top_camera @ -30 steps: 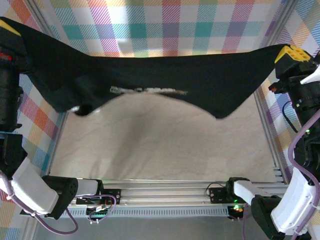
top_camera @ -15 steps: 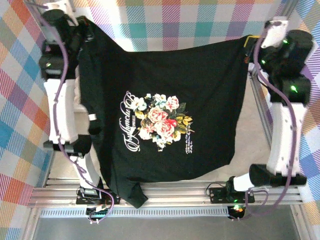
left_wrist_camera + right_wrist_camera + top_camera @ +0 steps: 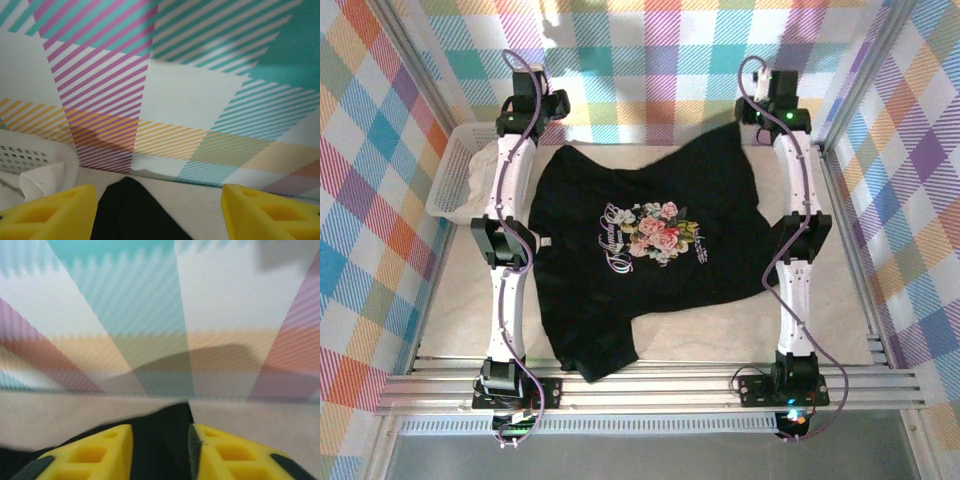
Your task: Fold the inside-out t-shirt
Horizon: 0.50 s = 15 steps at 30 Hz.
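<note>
The inside-out t-shirt [image 3: 650, 260] lies spread on the table, black with a flower print and white script facing up. Both arms stretch to its far edge. My left gripper [image 3: 545, 110] hangs over the far left corner. Its yellow fingers [image 3: 60, 210] are wide apart in the left wrist view, with a loose black corner [image 3: 130, 210] lying on the table between them. My right gripper [image 3: 765, 105] is over the far right corner. There its fingers [image 3: 95, 455] stand a little apart, and black cloth [image 3: 160, 440] lies in the gap.
A white basket [image 3: 455, 170] holding a white cloth [image 3: 480, 170] stands at the far left, just beside the left arm. Checked walls close the table at the back and on both sides. An aluminium rail [image 3: 650, 385] runs along the near edge.
The shirt, held up and stretched between both shut grippers earlier, has been swung forward and laid on the table. Both grippers have opened and the arms are stretched far out.
</note>
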{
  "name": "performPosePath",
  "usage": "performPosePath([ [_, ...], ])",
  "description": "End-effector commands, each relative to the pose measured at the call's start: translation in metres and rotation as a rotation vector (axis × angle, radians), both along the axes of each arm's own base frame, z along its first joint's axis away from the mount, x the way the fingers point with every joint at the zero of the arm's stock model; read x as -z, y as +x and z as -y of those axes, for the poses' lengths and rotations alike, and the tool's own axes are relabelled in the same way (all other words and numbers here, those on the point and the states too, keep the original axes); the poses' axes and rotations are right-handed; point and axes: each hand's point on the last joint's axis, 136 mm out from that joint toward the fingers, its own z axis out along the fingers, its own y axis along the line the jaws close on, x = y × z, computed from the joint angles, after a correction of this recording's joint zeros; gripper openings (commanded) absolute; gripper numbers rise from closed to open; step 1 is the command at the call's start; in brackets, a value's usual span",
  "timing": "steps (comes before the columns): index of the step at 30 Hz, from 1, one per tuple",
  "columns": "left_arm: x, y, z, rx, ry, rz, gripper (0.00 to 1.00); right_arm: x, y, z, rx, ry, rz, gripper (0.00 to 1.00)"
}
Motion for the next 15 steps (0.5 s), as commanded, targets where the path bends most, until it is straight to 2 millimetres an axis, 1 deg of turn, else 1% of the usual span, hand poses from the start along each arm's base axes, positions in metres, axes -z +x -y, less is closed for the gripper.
performPosePath([
  [1,-0.077,-0.030,0.008,0.043,-0.065,0.108,0.71,-0.057,-0.038,0.008,0.039,-0.030,0.012,0.40],
  [2,-0.075,-0.036,0.015,0.058,-0.084,0.081,0.71,-0.053,-0.047,0.011,0.046,-0.041,-0.011,0.41],
  [3,-0.064,-0.044,0.023,0.072,-0.109,0.026,0.71,-0.044,-0.059,0.013,0.053,-0.050,-0.046,0.43],
  [5,-0.052,-0.062,0.048,0.115,-0.140,-0.036,0.71,-0.034,-0.089,0.019,0.075,-0.052,-0.096,0.44],
  [7,-0.039,-0.085,0.078,0.166,-0.181,-0.052,0.72,-0.007,-0.128,0.027,0.111,-0.035,-0.197,0.45],
  [8,-0.029,-0.097,0.094,0.192,-0.205,-0.062,0.72,0.007,-0.145,0.029,0.128,-0.019,-0.242,0.46],
  [10,-0.002,-0.126,0.123,0.237,-0.269,-0.106,0.73,0.036,-0.185,0.034,0.167,0.011,-0.330,0.47],
  [13,0.041,-0.165,0.156,0.293,-0.320,-0.201,0.73,0.081,-0.241,0.044,0.234,0.084,-0.454,0.48],
  [14,0.053,-0.176,0.163,0.295,-0.324,-0.231,0.72,0.094,-0.257,0.048,0.255,0.107,-0.496,0.48],
  [15,0.065,-0.191,0.171,0.306,-0.325,-0.265,0.73,0.106,-0.275,0.055,0.288,0.123,-0.535,0.48],
])
